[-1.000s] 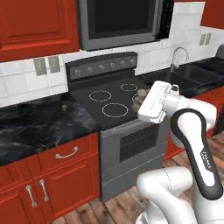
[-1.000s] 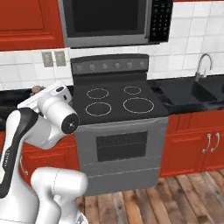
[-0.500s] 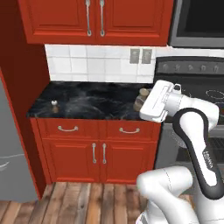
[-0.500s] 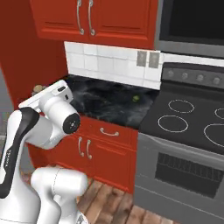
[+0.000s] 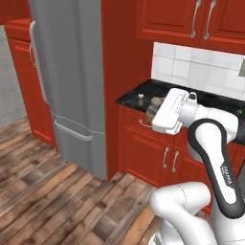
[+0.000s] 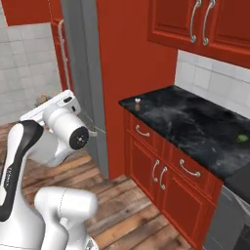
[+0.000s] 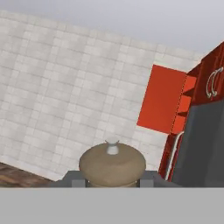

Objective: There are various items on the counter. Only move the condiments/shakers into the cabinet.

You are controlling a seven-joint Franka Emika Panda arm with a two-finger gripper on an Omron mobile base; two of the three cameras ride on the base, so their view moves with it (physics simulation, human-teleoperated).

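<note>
Room: red kitchen with wood plank floor [image 5: 57, 191], white tile backsplash [image 5: 201, 67], and a tall grey refrigerator [image 5: 72, 81] at the left end of the cabinet run.
Tabletop: black marble-look tabletop [image 6: 195, 122] on red drawer fronts, just right of the tall red panel beside the refrigerator.
Upper cabinet: red cabinet [image 6: 205, 24] with curved grey bar handles hangs above the tabletop, doors closed.
Pincer: the pincer [image 7: 112, 177] is clenched on the tan shaker [image 7: 112, 164]; its two dark tips press against the shaker's sides at the bottom of the hand view.
Tan shaker: rounded wooden dome with a small pale knob on top, held in the air off the tabletop; in the right base view it shows at the far end of the hand [image 6: 43, 100], out to the left near the refrigerator.
Brown shaker: the brown shaker [image 6: 137, 103] with white ball top stands upright at the near left corner of the tabletop.
Green item: a small green thing [image 6: 241, 138] lies far to the right on the tabletop, well apart from the brown shaker.
</note>
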